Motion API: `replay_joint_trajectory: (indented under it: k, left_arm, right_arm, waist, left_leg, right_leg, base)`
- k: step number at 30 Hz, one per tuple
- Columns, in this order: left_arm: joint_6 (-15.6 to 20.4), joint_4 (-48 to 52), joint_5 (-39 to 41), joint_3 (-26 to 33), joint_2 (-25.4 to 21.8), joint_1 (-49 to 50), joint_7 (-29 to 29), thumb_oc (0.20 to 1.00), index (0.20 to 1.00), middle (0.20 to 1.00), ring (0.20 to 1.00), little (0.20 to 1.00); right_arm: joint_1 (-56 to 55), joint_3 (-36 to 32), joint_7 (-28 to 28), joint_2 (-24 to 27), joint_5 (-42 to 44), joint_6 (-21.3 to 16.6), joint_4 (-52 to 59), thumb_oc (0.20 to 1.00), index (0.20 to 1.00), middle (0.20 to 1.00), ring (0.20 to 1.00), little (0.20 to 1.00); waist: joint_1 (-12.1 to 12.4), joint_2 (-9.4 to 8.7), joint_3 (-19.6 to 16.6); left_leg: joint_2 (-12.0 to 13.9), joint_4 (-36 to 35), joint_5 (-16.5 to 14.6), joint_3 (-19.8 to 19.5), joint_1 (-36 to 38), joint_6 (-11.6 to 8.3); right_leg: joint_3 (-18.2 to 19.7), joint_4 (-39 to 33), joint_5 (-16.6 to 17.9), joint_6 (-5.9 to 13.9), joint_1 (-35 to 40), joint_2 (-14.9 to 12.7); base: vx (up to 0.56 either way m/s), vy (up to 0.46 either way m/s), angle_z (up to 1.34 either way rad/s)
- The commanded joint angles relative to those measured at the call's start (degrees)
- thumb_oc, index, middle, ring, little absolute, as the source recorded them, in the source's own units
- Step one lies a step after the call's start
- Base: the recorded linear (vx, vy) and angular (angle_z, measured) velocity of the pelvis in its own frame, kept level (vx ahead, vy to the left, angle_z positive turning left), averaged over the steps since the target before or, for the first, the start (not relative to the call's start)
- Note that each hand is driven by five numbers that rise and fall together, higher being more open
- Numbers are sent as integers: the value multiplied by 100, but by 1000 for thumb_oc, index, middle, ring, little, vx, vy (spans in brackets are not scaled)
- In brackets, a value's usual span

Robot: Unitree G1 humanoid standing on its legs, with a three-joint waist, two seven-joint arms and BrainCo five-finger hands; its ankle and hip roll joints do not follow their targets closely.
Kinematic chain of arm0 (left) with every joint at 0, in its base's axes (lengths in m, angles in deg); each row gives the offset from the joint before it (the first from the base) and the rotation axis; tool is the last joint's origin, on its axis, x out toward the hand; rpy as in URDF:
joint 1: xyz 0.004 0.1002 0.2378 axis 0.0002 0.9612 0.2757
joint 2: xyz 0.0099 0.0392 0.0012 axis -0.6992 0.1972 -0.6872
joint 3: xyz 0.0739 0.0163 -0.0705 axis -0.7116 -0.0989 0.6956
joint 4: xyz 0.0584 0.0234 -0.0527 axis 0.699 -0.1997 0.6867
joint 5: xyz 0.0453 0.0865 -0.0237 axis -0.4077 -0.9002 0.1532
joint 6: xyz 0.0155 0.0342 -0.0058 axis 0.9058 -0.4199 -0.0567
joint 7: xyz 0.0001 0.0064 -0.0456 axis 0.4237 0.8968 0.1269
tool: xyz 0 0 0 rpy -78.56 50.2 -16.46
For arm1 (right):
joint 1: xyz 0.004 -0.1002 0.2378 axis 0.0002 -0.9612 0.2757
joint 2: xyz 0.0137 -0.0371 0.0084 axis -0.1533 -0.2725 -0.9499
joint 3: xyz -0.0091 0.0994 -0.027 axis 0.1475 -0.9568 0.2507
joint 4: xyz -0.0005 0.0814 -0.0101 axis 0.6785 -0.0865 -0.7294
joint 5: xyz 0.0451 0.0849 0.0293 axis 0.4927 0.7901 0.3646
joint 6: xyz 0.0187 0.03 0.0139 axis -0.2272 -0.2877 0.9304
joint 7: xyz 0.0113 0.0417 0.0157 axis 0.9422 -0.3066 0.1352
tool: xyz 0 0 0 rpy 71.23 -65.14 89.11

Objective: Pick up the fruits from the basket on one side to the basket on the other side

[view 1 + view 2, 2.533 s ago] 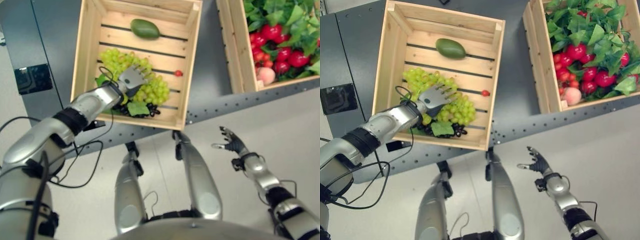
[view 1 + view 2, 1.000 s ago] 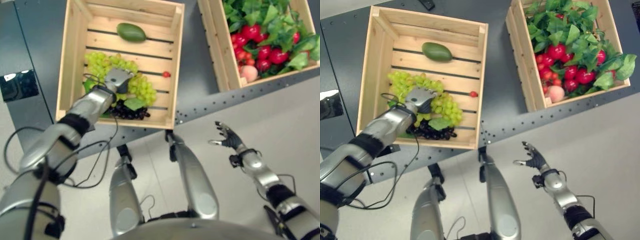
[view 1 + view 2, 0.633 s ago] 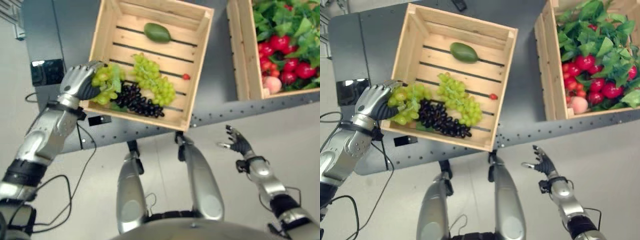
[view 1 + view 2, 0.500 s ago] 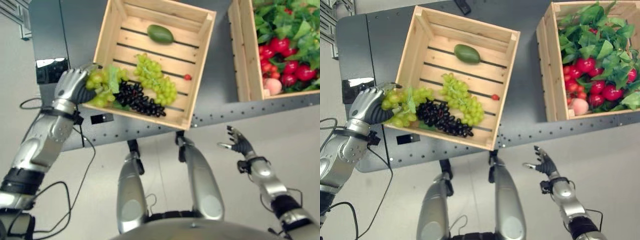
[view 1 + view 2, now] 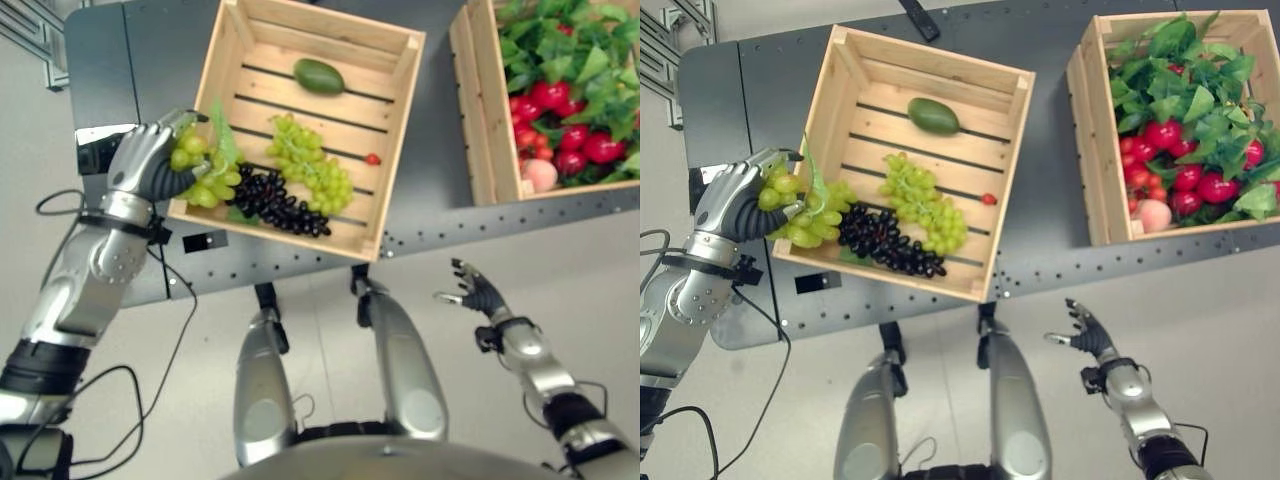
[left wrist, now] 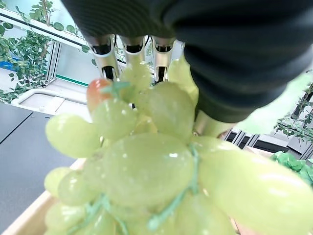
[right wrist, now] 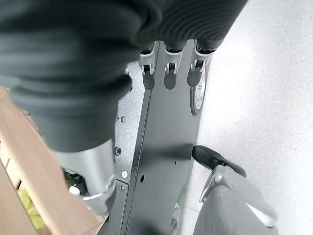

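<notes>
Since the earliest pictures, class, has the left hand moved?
Yes. The left hand has left the middle of the left crate and now sits at its outer left wall, curled round a bunch of green grapes.

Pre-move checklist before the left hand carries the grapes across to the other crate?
1. Grip: left hand curled round the green grape bunch: ok.
2. Bunch lifted free of the left crate: cannot tell, it hangs over the crate's left wall.
3. Black grapes not snagged on the bunch: cannot tell, they touch.
4. Right hand out of the way, open and low in front of the table: ok.
5. Space in the right crate: not ok, packed with leaves and red fruit.
</notes>
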Motion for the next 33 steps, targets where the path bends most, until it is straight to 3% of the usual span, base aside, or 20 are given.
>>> replay_joint_trajectory:
  k: [1,11,18,24,25,26,33]
  left_arm:
    - [280,449,327,388,62,-99,132,200,200,200,200,200]
    - [515,602,803,387,281,-332,164,200,200,200,200,200]
    - [702,604,1409,221,389,-545,66,200,200,200,200,200]
    - [715,413,1400,-17,361,-814,78,200,200,200,200,200]
    - [708,338,1289,-115,335,-890,79,774,774,774,774,774]
    - [714,318,1118,-152,219,-923,22,1000,1000,1000,1000,1000]
    - [789,59,5,-739,-438,-1389,-110,1000,1000,1000,1000,1000]
  right_arm:
    - [-215,12,42,171,-165,-33,330,1000,1000,1000,1000,1000]
    - [-156,-126,99,543,-304,-89,946,1000,1000,1000,1000,1000]
    - [104,-421,460,1370,-109,-128,2059,1000,1000,1000,1000,1000]
    - [386,-483,356,1461,21,-179,2122,1000,1000,1000,1000,1000]
    - [411,-444,359,1420,31,-198,2194,1000,1000,1000,1000,1000]
    - [391,-469,369,1406,19,-196,2233,1000,1000,1000,1000,1000]
    - [309,-289,490,1325,-105,-214,2330,1000,1000,1000,1000,1000]
  waist:
    - [-80,136,-358]
    - [-88,161,-449]
    - [-102,150,-582]
    - [-106,154,-601]
    - [-119,157,-616]
    - [-119,155,-610]
    - [-180,174,-625]
  left_leg:
    - [63,378,-156,-91,-205,246]
    - [61,375,-193,-86,-94,236]
    - [36,294,-196,-74,90,225]
    - [21,284,-151,-69,83,237]
    - [15,257,-128,-60,69,240]
    - [16,257,-134,-59,67,239]
    - [51,278,-109,-32,-13,235]
  right_leg:
    - [245,135,-614,756,277,-349]
    - [265,191,-676,767,356,-355]
    - [262,169,-672,795,499,-375]
    - [272,156,-626,800,496,-379]
    - [274,128,-605,800,486,-372]
    - [276,127,-610,802,483,-371]
    - [296,148,-610,811,361,-323]
  base:
    - [0,0,0]
    - [3,0,0]
    - [5,1,0]
    - [0,0,0]
    - [0,0,0]
    - [0,0,0]
    - [0,0,0]
